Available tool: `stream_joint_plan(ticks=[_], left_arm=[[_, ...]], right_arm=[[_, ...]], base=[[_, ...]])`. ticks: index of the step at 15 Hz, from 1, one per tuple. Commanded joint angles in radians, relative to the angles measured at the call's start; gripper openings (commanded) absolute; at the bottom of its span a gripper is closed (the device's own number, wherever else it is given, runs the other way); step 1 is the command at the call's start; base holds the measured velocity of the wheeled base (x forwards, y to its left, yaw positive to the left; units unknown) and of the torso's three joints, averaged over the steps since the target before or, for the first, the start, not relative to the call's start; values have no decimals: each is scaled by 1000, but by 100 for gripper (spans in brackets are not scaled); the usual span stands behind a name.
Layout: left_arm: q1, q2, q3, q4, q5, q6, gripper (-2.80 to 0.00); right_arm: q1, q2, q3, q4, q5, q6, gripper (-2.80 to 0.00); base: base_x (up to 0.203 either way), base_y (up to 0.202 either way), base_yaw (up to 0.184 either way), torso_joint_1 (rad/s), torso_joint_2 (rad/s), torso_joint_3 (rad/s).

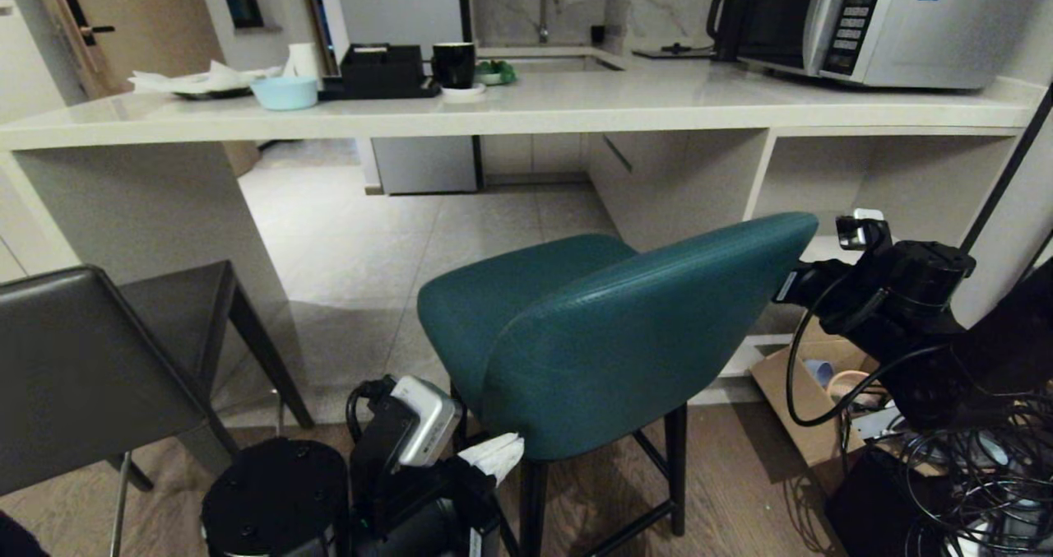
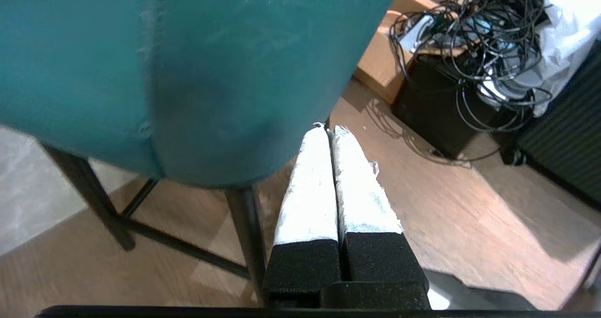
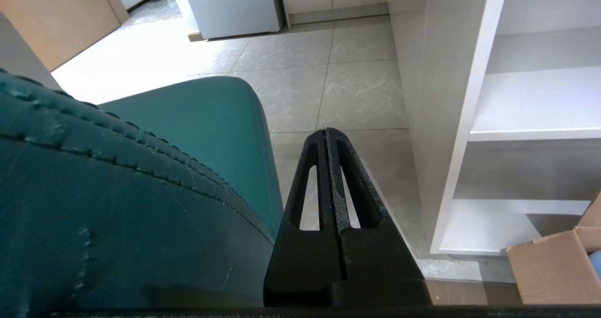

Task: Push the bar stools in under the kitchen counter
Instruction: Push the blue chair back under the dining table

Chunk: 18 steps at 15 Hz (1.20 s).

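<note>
The teal bar stool (image 1: 625,335) stands in the middle, its seat pointing at the kitchen counter (image 1: 526,113) and its back towards me. The dark grey bar stool (image 1: 82,368) stands at the left beside the counter's panel support. My left gripper (image 1: 512,443), with white-wrapped fingers, is shut and empty. It sits low behind the teal stool (image 2: 188,73), its tips (image 2: 328,129) at the lower edge of the back. My right gripper (image 3: 325,131) is shut and empty beside the right end of the stool's back (image 3: 117,191), with its tips over the tiled floor.
Open white shelf cubbies (image 1: 888,187) fill the counter's right end. A cardboard box (image 1: 810,401) and a tangle of black cables (image 1: 979,475) lie on the floor at the right. A microwave (image 1: 888,18), a mug (image 1: 453,65) and a bowl (image 1: 284,92) stand on the counter.
</note>
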Motion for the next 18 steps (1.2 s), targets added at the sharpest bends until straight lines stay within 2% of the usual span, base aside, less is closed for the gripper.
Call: stream_joint_plan(ticks=[1, 6, 9, 12, 14, 18], left_arm=[[1, 75, -12, -27, 9, 0, -280], [30, 253, -29, -173, 55, 0, -280], [62, 290, -21, -178, 105, 0, -280], [114, 275, -30, -179, 105, 3, -280], [124, 275, -37, -179, 105, 3, -280], [176, 285, -112, -179, 105, 10, -280]], right_arm=[[2, -1, -2, -7, 1, 1, -280], [10, -3, 6, -9, 1, 1, -280], [31, -17, 56, -25, 1, -1, -280], [39, -18, 103, -81, 2, -1, -280], [39, -19, 121, -98, 2, -1, -280], [48, -37, 170, -138, 6, -2, -280]], base=[[0, 0, 0, 0, 0, 0], [0, 0, 0, 0, 0, 0], [0, 0, 0, 0, 0, 0], [0, 0, 0, 0, 0, 0], [0, 0, 0, 0, 0, 0], [0, 0, 0, 0, 0, 0]])
